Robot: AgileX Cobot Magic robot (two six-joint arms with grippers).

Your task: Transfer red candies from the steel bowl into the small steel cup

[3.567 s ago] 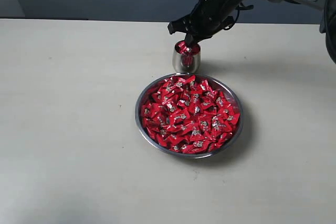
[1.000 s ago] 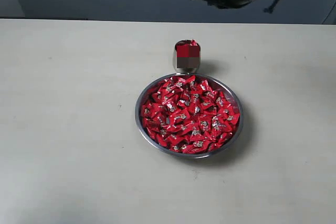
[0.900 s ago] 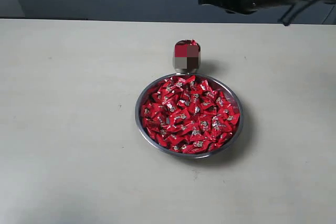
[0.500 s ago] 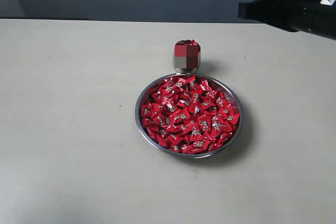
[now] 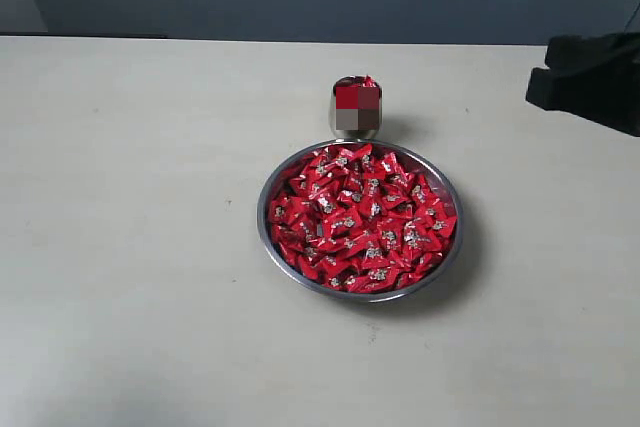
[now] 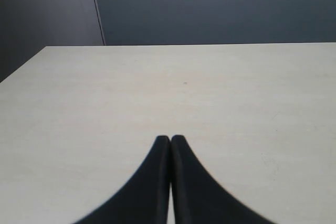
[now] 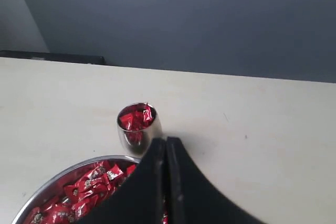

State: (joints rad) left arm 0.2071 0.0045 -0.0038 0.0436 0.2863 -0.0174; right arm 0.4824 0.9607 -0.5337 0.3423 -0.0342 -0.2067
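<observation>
— Jaws on your two grippers?
— Pressed together, gripping nothing: left gripper [image 6: 170,138], right gripper [image 7: 165,140].
— And the sweets?
— Your red candies [image 5: 360,219] heap the steel bowl [image 5: 262,222] mid-frame. More fill the small steel cup [image 5: 356,112], upright just above its rim. Your right arm [image 5: 592,85] is at the right edge, well apart.

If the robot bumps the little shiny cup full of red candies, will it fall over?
It might tip. The small steel cup looks narrow and upright, and red candies fill it to about the rim, so the top ones would probably spill. Its smooth metal may also slide easily on the flat table. It's likely light, so even a small nudge could move it.
</observation>
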